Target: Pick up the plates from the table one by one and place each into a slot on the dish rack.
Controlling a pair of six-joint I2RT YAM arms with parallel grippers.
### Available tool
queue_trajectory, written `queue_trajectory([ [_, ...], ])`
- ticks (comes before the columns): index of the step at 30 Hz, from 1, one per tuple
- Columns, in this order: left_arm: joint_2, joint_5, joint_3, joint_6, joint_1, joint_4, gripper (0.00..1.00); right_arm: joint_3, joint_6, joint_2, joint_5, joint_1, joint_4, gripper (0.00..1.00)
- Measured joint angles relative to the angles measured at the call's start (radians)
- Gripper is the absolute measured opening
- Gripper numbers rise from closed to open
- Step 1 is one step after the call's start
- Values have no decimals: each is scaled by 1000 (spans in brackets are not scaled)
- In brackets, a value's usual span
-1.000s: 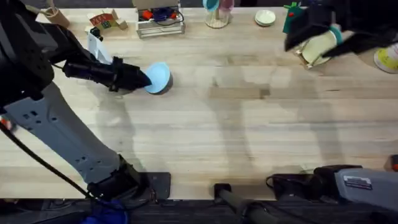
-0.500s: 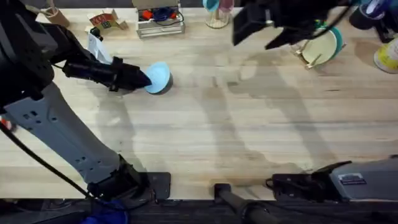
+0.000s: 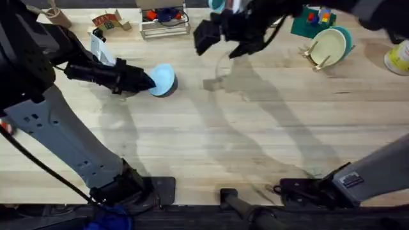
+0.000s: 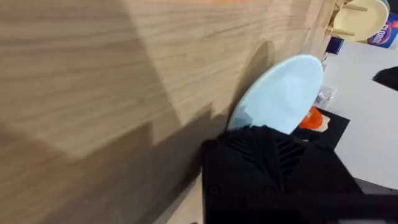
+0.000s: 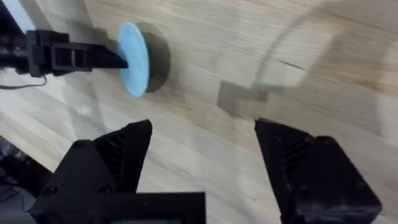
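A pale sky-blue plate stands tilted on edge on the wooden table, left of centre. My left gripper is shut on its rim. In the left wrist view the plate rises from between the black fingers. My right gripper hangs open above the table's back middle, holding nothing. Its wrist view looks down on the plate and the left gripper past its own spread fingers. The dish rack at the back right holds a cream plate and a teal one.
A wire basket with coloured items and some small blocks stand at the back left. A green box sits behind the rack, and a yellow-marked container is at the right edge. The table's front half is bare wood.
My right arm has swept left from the dish rack across the back of the table to the middle, leaving the cream plate in the rack. The left arm and blue plate have not moved.
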Motion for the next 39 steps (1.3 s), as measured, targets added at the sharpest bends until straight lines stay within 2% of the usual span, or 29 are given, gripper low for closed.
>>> queue_trajectory([
  [11, 0, 0, 0, 0, 0, 0, 40, 0, 105, 94, -7, 96, 165, 995],
  [39, 0, 0, 0, 0, 0, 1, 41, 0, 281, 272, -30, 227, 385, 993],
])
